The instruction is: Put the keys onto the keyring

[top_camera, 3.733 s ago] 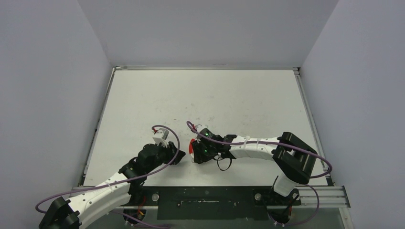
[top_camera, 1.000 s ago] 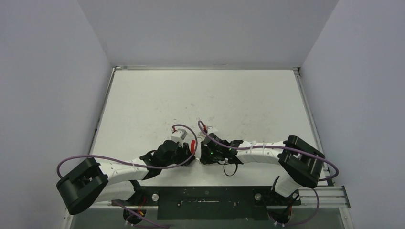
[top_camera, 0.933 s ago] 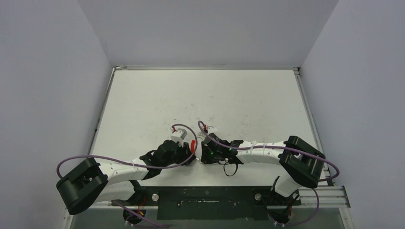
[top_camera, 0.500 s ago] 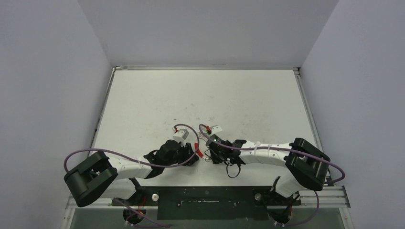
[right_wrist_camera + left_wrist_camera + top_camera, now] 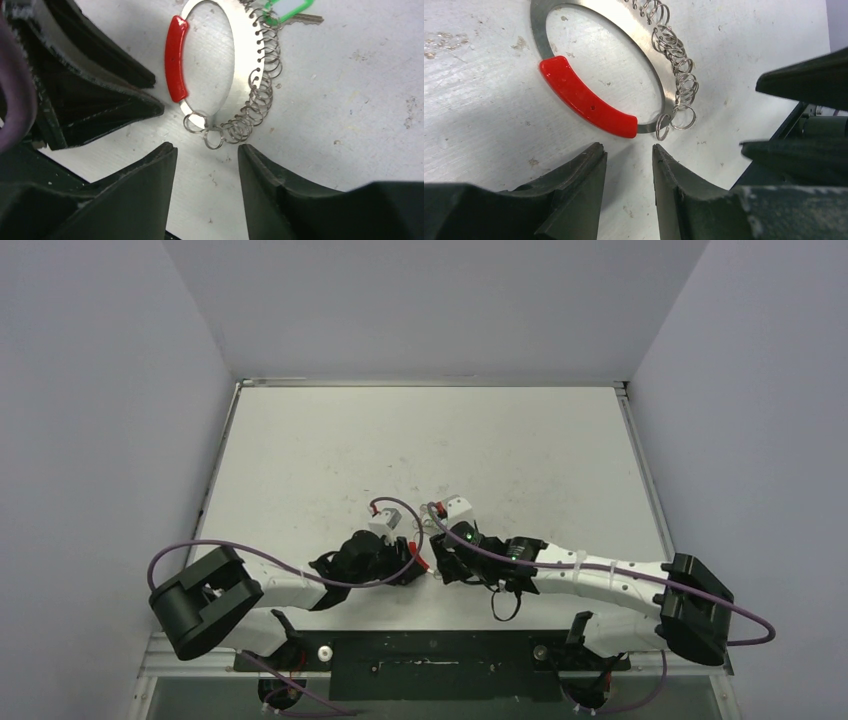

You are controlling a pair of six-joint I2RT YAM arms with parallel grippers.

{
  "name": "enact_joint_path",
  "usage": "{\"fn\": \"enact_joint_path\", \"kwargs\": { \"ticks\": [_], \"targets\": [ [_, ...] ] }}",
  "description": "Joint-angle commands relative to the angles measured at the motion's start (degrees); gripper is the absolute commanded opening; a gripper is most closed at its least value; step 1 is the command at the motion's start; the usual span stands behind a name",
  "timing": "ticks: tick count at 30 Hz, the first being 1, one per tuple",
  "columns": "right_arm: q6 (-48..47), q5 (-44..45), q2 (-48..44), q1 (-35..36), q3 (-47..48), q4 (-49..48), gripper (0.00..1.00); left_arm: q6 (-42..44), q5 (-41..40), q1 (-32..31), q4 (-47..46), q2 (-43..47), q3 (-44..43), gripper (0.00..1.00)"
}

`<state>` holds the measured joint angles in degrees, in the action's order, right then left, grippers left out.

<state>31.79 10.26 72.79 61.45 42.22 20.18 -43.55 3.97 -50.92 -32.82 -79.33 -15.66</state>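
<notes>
left gripper [image 5: 626, 150] open, empty; keyring [image 5: 584, 100] flat on table [image 5: 484, 125] at its 12 o'clock, just past the tips. right gripper [image 5: 206, 148] open too, ring at 12, keys [image 5: 292, 11] at 1 against the coils. 3.7 s ago left gripper sat well off the ring.

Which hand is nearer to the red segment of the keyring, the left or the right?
Left. The left hand has its fingertips just short of the red segment, not touching. The right hand faces the small wire rings beside it, slightly farther away.
</notes>
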Motion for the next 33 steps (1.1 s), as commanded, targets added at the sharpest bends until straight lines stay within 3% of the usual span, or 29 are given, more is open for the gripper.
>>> {"fn": "enact_joint_path", "kwargs": {
  "ticks": [1,8,16,19,22,29,33],
  "targets": [
    [-2.9,5.0,1.6,4.9,2.4,1.4,0.52,-0.4,-6.9,-0.3,9.3,5.1,-3.7,0.39],
    [-2.1,15.3,11.0,12.4,8.1,5.7,0.49,-2.3,-23.9,-0.2,34.4,20.9,-4.4,0.44],
    [-1.7,19.7,20.6,15.2,13.1,4.8,0.46,-5.5,-29.6,-0.3,45.5,37.9,0.3,0.50],
    [-1.0,21.2,23.5,15.2,14.6,6.0,0.46,-5.3,-30.7,-0.2,48.2,41.6,0.5,0.50],
    [0.7,22.7,24.9,15.2,15.1,7.2,0.38,-4.9,-31.0,-0.1,49.1,43.2,0.5,0.50],
    [2.4,21.7,28.6,15.1,14.9,6.8,0.34,-4.8,-30.7,-0.1,48.1,41.8,0.5,0.51],
    [3.5,21.9,28.8,15.1,14.7,7.3,0.21,-4.4,-30.5,-0.1,48.0,40.9,0.0,0.51]
  ]
}}
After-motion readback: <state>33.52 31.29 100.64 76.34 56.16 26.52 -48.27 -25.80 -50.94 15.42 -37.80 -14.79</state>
